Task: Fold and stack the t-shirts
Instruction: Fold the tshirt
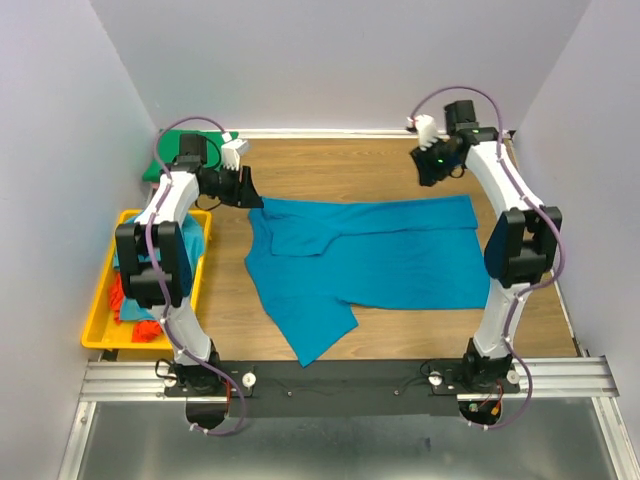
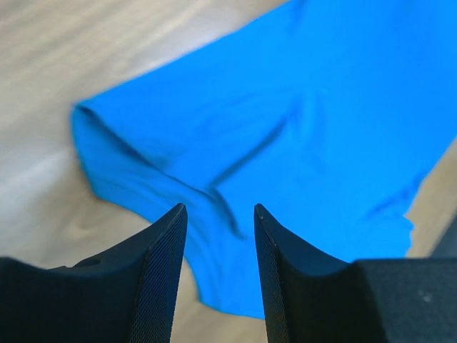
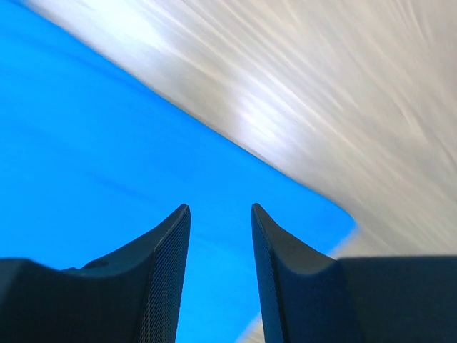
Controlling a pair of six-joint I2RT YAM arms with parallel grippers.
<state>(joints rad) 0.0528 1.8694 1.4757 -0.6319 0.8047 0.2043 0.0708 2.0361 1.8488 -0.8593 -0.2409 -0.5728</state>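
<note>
A teal-blue t-shirt (image 1: 370,255) lies spread on the wooden table, with one part folded over and a flap reaching toward the near edge. My left gripper (image 1: 253,190) hovers over the shirt's far left corner. In the left wrist view the gripper (image 2: 220,211) is open, nothing lies between its fingers, and the shirt (image 2: 285,107) lies below. My right gripper (image 1: 430,172) hangs above the shirt's far right edge. In the right wrist view it (image 3: 220,209) is open and empty over the blue cloth (image 3: 86,143); that view is blurred.
A yellow tray (image 1: 95,335) sits at the left edge holding an orange-red shirt (image 1: 125,300) and some teal cloth (image 1: 196,240). A green shirt (image 1: 152,168) lies in the back left corner. Pale walls close in the table on three sides.
</note>
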